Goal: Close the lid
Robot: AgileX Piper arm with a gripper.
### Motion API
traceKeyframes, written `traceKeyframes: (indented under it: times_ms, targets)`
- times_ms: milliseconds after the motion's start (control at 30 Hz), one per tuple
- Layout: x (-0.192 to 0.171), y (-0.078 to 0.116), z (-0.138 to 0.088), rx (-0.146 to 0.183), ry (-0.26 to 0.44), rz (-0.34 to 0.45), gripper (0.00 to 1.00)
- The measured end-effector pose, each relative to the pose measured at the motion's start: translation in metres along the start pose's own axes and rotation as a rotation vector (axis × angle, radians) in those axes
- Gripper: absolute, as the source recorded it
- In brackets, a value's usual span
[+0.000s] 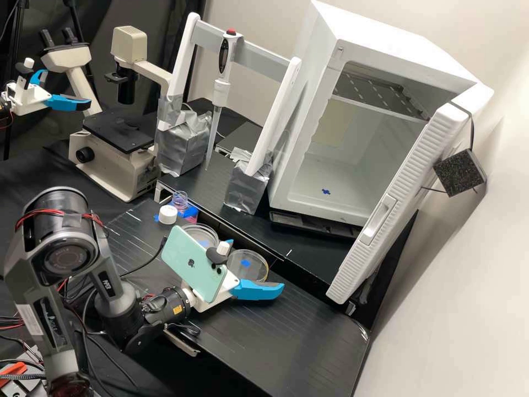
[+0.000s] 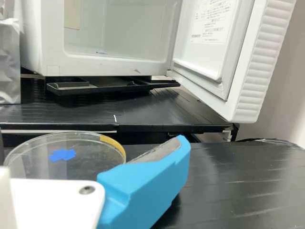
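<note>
The shallow, clear, round dish piece with a yellow mark on its rim (image 2: 91, 149), which I take for the lid, lies flat on the black tabletop (image 1: 297, 325), with a blue patch showing through it. The end effector with bright blue fingers (image 1: 257, 264) is released, its fingers spread wide with nothing clenched between them. In the high view the lid sits low between the two fingers, on the incubator side of the white gripper body; whether either finger touches its edge I cannot tell. Being round, it has no long axis to match, so the coming move seems to turn on centring: the rim should sit evenly between the fingers, low enough for them to meet its thin wall. Closing off-centre could skid or tilt it.

Beside it, to the arm's left, is a second clear, round petri dish (image 1: 197, 230), probably the one to be covered. The grasp comes first, then a short lift and sideways carry; the job looks near its start. The dark grey arm (image 1: 161, 309) is right at the lid, a mint-green phone (image 1: 193, 263) at its wrist. Beyond the second dish are a white round cap (image 1: 167, 214) and a small clear open vessel (image 1: 179, 200); farther off stands a white box-shaped incubator (image 1: 336, 187), door ajar.
</note>
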Motion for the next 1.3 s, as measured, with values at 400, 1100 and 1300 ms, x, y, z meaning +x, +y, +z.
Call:
traceKeyframes:
  times_ms: [400,1100,1300]
  targets:
    - [-0.0001,-0.0014,-0.0012,0.03,0.035,-0.037,1.0]
    - [0.0048,-0.0016,0.001,-0.037,0.002,-0.013,0.0]
    - [0.0051,-0.0015,0.0009,-0.046,-0.005,-0.005,0.0]
